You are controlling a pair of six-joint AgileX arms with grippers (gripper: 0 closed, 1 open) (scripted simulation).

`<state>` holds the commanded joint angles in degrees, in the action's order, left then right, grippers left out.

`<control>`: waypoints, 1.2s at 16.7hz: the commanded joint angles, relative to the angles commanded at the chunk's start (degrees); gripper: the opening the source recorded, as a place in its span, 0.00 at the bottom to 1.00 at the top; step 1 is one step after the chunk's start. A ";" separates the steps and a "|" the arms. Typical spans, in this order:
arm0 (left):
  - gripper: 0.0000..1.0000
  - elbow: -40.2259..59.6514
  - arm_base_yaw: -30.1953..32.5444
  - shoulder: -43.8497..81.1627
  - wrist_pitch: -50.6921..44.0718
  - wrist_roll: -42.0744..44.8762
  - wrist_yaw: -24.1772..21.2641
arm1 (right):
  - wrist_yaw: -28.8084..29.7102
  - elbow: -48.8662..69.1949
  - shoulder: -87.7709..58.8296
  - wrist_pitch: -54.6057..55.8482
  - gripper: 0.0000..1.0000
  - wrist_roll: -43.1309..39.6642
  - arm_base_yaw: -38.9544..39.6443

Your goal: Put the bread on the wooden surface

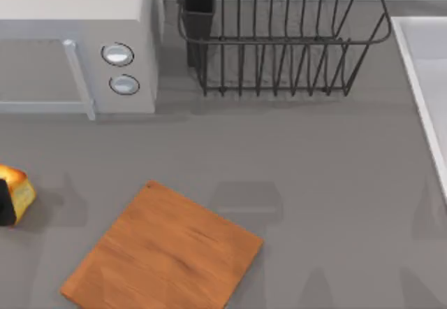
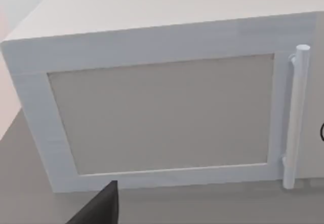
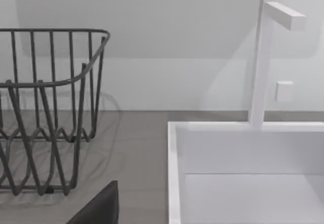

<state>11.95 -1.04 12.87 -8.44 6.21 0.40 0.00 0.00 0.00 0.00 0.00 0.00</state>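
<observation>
The bread point(image 1: 15, 191) sits left of the board point(image 1: 164, 251), partly hidden by a dark hand point(image 1: 5, 204) whose grip I cannot tell.

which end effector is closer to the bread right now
Left. The left end effector shows as a dark part against the bread at the top view's left edge. The right end effector faces the dish rack and sink, over on the right.
</observation>
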 joint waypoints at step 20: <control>1.00 58.07 -3.19 88.28 -50.46 20.06 -0.41 | 0.00 0.00 0.00 0.00 1.00 0.00 0.00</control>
<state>70.01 -4.23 101.15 -58.90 26.27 -0.01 0.00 0.00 0.00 0.00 0.00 0.00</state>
